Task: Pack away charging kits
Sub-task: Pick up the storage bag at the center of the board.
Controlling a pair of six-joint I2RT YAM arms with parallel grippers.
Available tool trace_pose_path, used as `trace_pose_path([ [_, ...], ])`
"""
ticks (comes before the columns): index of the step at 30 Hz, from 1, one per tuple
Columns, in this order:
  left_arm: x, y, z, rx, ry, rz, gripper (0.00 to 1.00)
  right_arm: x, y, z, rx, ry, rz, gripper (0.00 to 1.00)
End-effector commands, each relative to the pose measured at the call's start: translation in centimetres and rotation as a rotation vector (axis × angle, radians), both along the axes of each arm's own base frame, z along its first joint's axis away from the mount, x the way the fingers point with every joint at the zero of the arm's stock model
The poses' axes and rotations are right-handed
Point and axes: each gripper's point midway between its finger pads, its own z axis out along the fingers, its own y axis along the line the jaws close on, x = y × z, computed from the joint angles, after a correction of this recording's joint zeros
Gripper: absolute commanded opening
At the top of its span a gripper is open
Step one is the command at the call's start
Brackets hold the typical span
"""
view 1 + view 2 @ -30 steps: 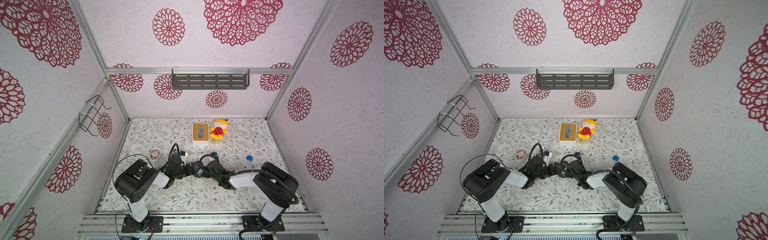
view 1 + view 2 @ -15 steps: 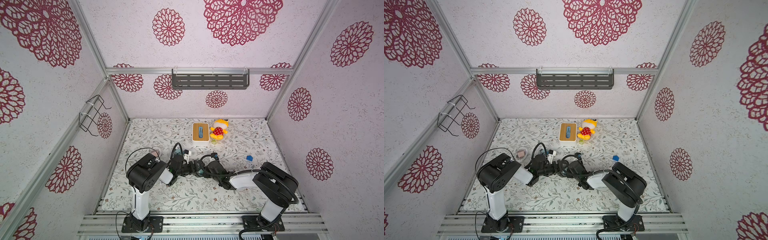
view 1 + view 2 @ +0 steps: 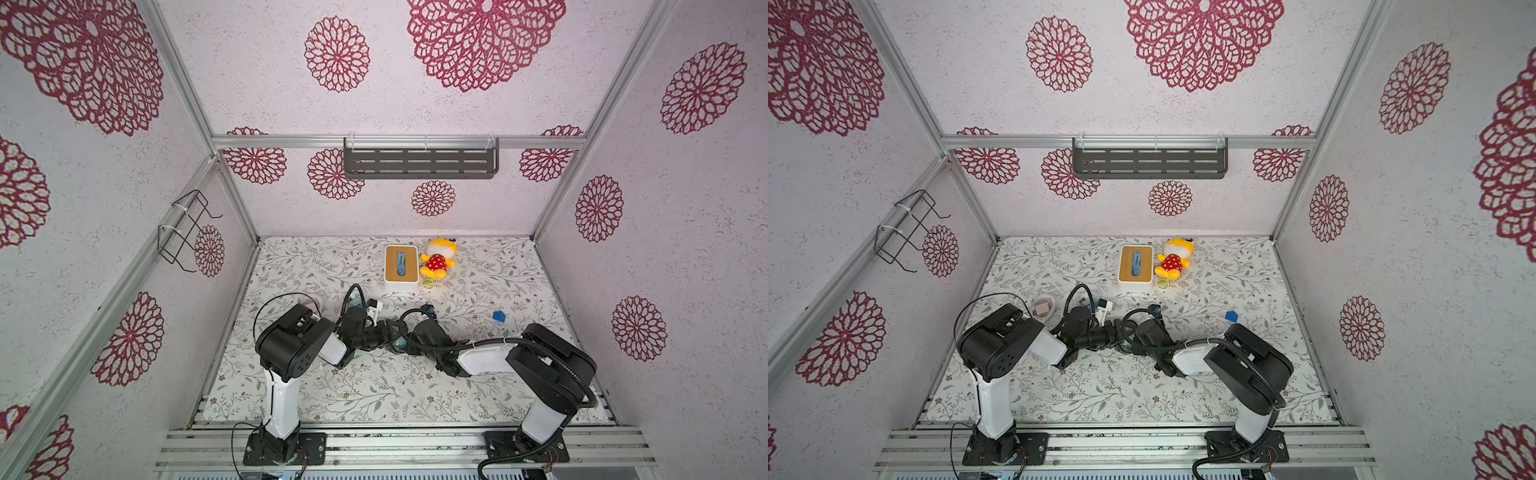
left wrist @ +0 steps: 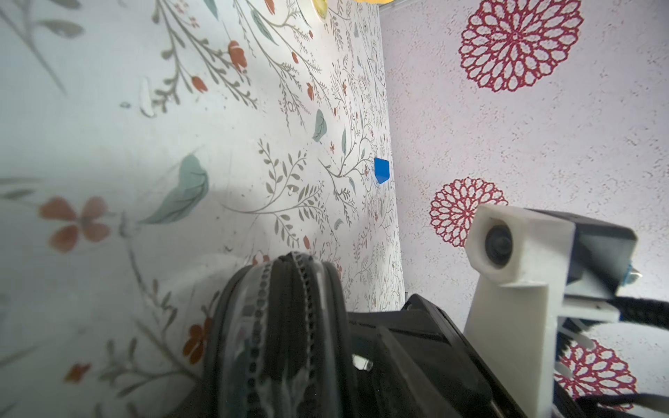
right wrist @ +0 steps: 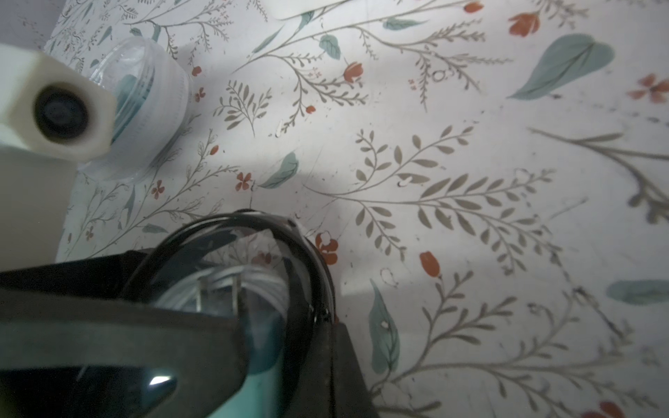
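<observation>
A round clear case (image 3: 395, 344) with a black zip lies at mid-table where both arms meet. Inside it the right wrist view shows a teal plug adapter (image 5: 235, 394) with metal prongs and a coiled white cable (image 5: 260, 280). My right gripper (image 5: 318, 325) is shut on the case's zip rim (image 5: 307, 275). My left gripper (image 3: 384, 332) is right at the case's other side; the case (image 4: 282, 325) shows edge-on at the bottom of its view and its jaws do not show. A second clear case holding teal (image 5: 144, 101) and one holding a pink adapter (image 3: 1042, 309) lie at the left.
A white box with a wooden lid (image 3: 401, 266), a yellow plush toy (image 3: 438, 259) and a small green disc (image 3: 427, 284) stand at the back. A dark blue block (image 3: 498, 316) lies behind the right arm. The right wrist camera mount (image 4: 514, 253) is close to the left one.
The left arm's elbow has swung in toward the middle while its gripper stayed at the case. The right arm and the case have not moved.
</observation>
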Motion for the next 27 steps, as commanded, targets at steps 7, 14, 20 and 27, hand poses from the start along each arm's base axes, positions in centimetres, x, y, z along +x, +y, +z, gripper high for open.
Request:
trace_pose_path([
  [7,-1.8,2.0,-6.4,0.147,0.184,0.018,0.36,0.2,-0.3,-0.7,-0.048,0.025,0.020,0.06],
  [14,-1.2,2.3,-6.4,0.143,0.162,0.034,0.21,0.0,-0.9,0.8,-0.042,-0.002,0.019,0.20],
  [20,0.8,4.2,-4.0,0.103,0.085,0.118,0.10,-0.8,-2.7,5.4,-0.014,-0.096,0.018,0.47],
  [27,4.2,6.1,8.0,0.009,-0.116,0.274,0.00,-1.2,-3.2,12.1,0.036,-0.204,0.043,0.58],
])
